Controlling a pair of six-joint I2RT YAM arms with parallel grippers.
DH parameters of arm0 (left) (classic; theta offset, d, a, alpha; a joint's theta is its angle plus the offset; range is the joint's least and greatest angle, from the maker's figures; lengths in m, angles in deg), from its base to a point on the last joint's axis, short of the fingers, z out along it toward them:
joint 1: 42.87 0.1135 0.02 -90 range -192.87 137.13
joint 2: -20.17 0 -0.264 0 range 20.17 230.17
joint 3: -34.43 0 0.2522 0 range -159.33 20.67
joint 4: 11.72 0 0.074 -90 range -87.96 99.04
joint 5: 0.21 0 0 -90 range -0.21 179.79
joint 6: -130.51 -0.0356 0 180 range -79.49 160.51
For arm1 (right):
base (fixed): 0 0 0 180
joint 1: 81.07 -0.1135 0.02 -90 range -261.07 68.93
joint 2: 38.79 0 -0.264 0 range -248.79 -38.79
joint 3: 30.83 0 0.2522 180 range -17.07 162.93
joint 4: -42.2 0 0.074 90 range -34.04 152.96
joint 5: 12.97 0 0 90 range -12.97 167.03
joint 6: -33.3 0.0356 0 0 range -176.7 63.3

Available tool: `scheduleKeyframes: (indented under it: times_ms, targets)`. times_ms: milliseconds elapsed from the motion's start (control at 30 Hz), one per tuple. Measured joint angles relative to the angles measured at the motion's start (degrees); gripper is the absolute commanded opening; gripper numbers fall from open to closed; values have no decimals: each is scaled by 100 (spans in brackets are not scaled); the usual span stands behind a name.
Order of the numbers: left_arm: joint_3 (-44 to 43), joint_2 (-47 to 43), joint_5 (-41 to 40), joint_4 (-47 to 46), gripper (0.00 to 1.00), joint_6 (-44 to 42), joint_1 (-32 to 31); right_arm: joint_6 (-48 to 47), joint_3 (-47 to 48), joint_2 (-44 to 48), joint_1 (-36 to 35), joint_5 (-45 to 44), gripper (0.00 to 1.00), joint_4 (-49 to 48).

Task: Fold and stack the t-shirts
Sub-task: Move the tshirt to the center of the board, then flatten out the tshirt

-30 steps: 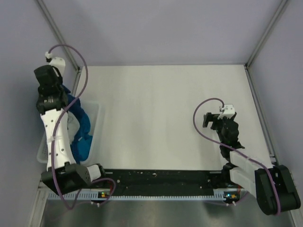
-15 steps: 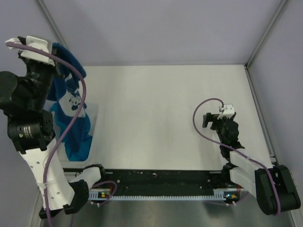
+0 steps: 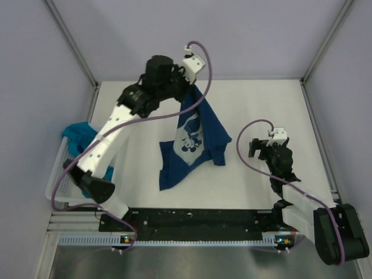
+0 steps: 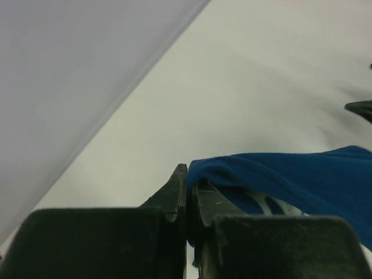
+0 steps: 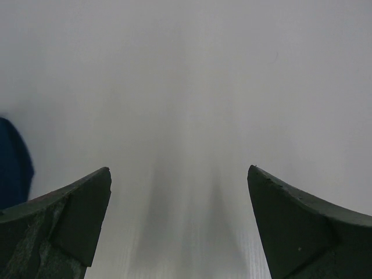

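T-shirts: two are in view, and neither is folded. The dark navy cloth t-shirt with the pale printed graphic (image 3: 200, 125) is out of the basket. It hangs over the middle of the white surface (image 3: 273, 104), crumpled and lengthwise, with the graphic facing up toward the top camera. I hold it by one edge in my left gripper (image 3: 189, 87); the left wrist view shows the jaws pressed together on a fold of blue cloth. I cannot tell from above whether the shirt's lower end rests on the surface or hangs just clear of it.

The teal cloth t-shirt (image 3: 78, 132) lies bunched along the length of the white plastic lattice basket (image 3: 55, 180), at the left edge of the surface.

My right gripper (image 3: 254, 148) stands near the navy shirt on its right side, apart from it. Its jaws are spread wide over bare surface and hold nothing.

Assessment: the task is at an early stage.
- Done: the first shirt is out of the basket.
- Left: lay the navy shirt flat and fold it.
- Left: fetch the teal shirt, spread and fold it.
- Left: stack one shirt on the other.
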Motion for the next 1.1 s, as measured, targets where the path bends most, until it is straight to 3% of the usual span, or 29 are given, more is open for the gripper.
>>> scheduleKeyframes:
  times_ms: [33, 100, 133, 200, 267, 400, 533, 667, 833, 900, 1000, 1100]
  targets:
    - [-9, 391, -66, 7, 7, 2, -4, 0, 63, 20, 0, 0, 99, 175]
    - [-59, 1137, -208, 13, 62, -2, -4, 2, 291, 92, 0, -2, 99, 684]
    - [-105, 1587, -323, 37, 98, -24, 0, 22, 468, 146, 0, -4, 98, 973]
    - [-144, 2197, -577, 59, 98, -116, 13, 122, 901, 271, 0, 59, 97, 1578]
    - [-153, 2564, -782, 98, 98, -136, 70, 245, 1318, 382, 0, 295, 90, 2031]
    - [-153, 2671, -822, 179, 98, -66, 520, 459, 2164, 542, -280, 909, 86, 2669]
    - [240, 1930, -664, -59, 99, 184, 1445, 31, 2726, 350, -1950, 1086, 86, 3042]
    - [1318, 577, -721, -326, 99, 326, 2356, -817, 3764, -1104, -3773, 1399, 85, 3722]
    - [2833, -1056, -822, -525, 99, 330, 2850, -1655, 5224, -3462, -5080, 1543, 74, 4725]
    - [3228, -1370, -885, -557, 99, 321, 3045, -1888, 5770, -4315, -5394, 1587, 65, 5117]
    - [3727, -1593, -962, -573, 99, 313, 3440, -2081, 6227, -5075, -5624, 1602, 43, 5571]
    - [4111, -1751, -988, -560, 99, 278, 3757, -2188, 6443, -5348, -5628, 1469, 0, 5845]
